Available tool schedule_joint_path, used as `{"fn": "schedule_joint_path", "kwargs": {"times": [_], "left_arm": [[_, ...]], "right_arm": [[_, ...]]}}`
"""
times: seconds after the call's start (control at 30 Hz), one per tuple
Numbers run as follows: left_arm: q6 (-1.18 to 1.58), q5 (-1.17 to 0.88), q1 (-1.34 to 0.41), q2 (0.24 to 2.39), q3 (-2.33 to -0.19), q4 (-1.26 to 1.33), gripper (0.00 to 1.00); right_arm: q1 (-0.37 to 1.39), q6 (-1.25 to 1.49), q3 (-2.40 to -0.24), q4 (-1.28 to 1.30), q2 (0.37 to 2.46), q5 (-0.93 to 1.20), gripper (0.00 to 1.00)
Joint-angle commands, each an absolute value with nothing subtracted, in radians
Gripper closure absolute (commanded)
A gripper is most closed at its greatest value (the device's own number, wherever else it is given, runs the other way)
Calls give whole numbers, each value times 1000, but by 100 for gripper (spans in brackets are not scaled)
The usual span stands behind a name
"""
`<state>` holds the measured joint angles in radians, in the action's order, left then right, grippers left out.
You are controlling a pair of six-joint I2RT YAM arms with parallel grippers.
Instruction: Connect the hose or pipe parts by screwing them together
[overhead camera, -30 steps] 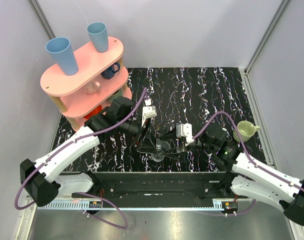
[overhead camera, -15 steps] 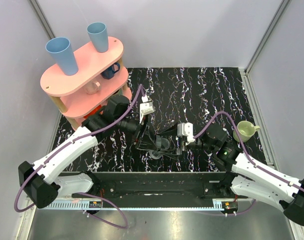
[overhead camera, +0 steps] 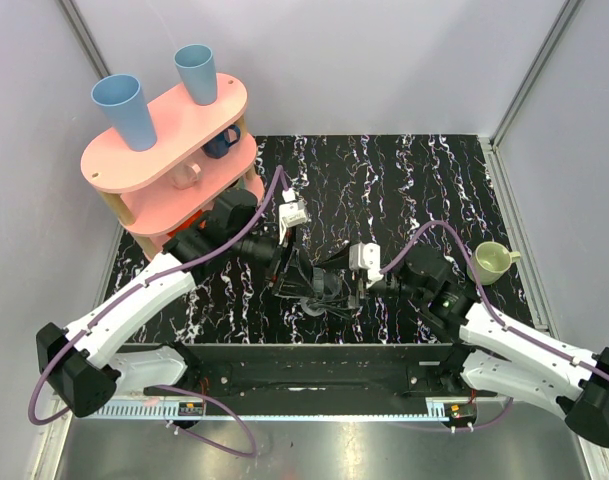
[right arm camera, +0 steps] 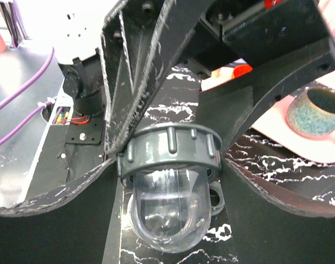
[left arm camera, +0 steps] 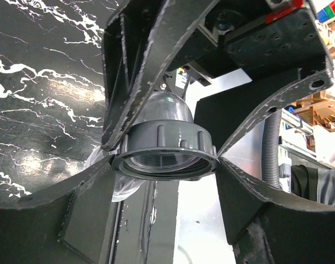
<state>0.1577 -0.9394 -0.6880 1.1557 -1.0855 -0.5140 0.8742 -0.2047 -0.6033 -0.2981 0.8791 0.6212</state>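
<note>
Nut (left arm camera: 164,151) is grey — mat (overhead camera: 404,180) black, veined white.

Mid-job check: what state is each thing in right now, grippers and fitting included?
Grey ribbed plastic ring nut: held between the fingers of both grippers.
Clear plastic dome: seated in the nut; how tightly, cannot tell.
Left gripper: shut on the nut.
Right gripper: fingers flank the nut; whether it grips, unclear.
Pale green mug: upright on the table, nothing visible inside.
</note>
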Motion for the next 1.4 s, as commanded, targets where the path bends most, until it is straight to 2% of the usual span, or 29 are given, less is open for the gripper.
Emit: {"fn": "schedule_joint_path", "kwargs": {"times": [0.0, 0.1, 0.17, 0.23, 0.47, 0.8, 1.0, 1.03, 1.1, 1.13, 1.23, 1.37], "left_arm": [[160, -966, -686, 1126, -1091, -436, 100], [155, -965, -686, 1127, -1097, -443, 100], [155, -965, -687, 1132, -1097, -443, 100], [155, -965, -686, 1135, -1095, -446, 100], [153, -960, -687, 1137, -1078, -446, 100], [163, -968, -687, 1137, -1068, -446, 100], [166, -969, -686, 1135, -1071, -446, 100], [167, -965, -686, 1135, -1071, -446, 100], [175, -950, -686, 1138, -1071, -446, 99], [182, -912, -687, 1138, -1077, -456, 77], [179, -850, -675, 1137, -1091, -480, 39], [186, -766, -652, 1114, -1117, -505, 18]], "right_arm": [[877, -210, -609, -299, 887, 612, 17], [877, -219, -600, -301, 881, 607, 16], [877, -224, -597, -305, 871, 597, 24], [876, -221, -591, -316, 867, 589, 26], [876, -207, -577, -344, 839, 572, 12], [877, -210, -584, -368, 851, 581, 12], [877, -209, -577, -382, 862, 606, 30], [876, -209, -574, -385, 861, 606, 45], [877, -209, -568, -394, 861, 603, 55], [876, -209, -568, -396, 858, 600, 57], [877, -207, -557, -405, 839, 572, 61], [874, -201, -545, -414, 793, 548, 66]]}}
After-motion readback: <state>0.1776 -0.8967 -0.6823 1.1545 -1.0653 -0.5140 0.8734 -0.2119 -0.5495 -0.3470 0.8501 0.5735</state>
